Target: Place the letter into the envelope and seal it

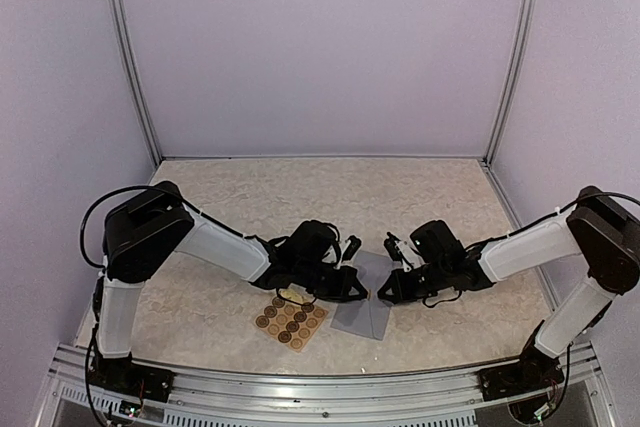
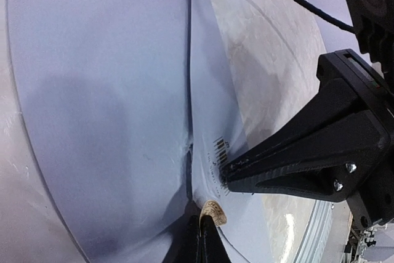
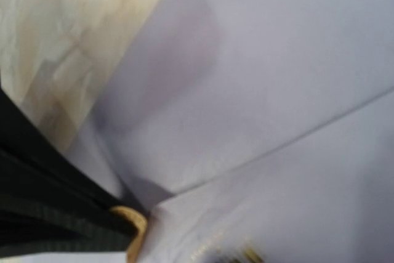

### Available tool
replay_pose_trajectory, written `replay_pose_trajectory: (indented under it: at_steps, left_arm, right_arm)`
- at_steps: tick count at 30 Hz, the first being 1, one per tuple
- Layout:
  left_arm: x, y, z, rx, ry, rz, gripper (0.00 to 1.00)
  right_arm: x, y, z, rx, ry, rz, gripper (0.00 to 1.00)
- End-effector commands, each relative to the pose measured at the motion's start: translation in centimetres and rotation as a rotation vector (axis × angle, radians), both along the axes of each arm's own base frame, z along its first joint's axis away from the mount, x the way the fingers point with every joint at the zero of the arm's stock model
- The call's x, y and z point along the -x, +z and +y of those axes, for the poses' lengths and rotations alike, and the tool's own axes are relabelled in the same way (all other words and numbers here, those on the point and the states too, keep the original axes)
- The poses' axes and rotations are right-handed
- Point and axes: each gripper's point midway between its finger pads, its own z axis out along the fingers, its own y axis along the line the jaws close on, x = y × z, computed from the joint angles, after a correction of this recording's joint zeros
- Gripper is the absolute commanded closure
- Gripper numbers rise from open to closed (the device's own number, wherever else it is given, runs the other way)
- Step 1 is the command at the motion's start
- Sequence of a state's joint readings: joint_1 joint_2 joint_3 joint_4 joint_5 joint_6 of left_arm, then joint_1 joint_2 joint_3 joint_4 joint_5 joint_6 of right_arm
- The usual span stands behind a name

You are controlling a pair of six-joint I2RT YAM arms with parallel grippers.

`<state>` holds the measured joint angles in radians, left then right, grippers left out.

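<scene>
Left gripper [image 2: 201, 229] closed on round sticker [image 2: 213, 212] over envelope [image 2: 104, 121]; right gripper [image 2: 226, 173] shut, tip against envelope; sticker sheet [image 1: 290, 321] just beside.

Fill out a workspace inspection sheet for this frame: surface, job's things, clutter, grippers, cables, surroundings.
Surface: beige marbled table.
Job's things: envelope lying flat between the grippers; tan sticker sheet beside it on its left; letter not seen.
Clutter: a pale yellow object by the sticker sheet, partly under the left gripper.
Grippers: left gripper shut on a round brown sticker over the envelope; right gripper shut, tips pressing the envelope.
Cables: black cable looping beside the left arm, away from the paper.
Surroundings: lavender walls, metal frame posts.
</scene>
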<state>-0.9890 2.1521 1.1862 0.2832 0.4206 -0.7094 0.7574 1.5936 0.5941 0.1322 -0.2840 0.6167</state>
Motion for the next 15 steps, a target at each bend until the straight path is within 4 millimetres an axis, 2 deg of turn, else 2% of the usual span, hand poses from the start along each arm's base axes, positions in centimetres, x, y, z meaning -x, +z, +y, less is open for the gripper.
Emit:
replay_pose_trajectory:
  at_steps: [1,5,15]
  left_arm:
    - [-1.0,-1.1,0.4,-0.044,0.025,-0.027,1.00]
    - [-1.0,-0.8,0.4,-0.025,0.024,-0.035,1.00]
    - [-1.2,3.1,0.1,0.073,0.027,-0.059,1.00]
  right_arm:
    - [0.6,-1.4,-0.2,0.051,0.014,0.019,1.00]
    - [0.6,-1.6,-0.1,0.058,0.018,0.023,1.00]
    - [0.6,-1.7,-0.1,0.067,0.020,0.026,1.00]
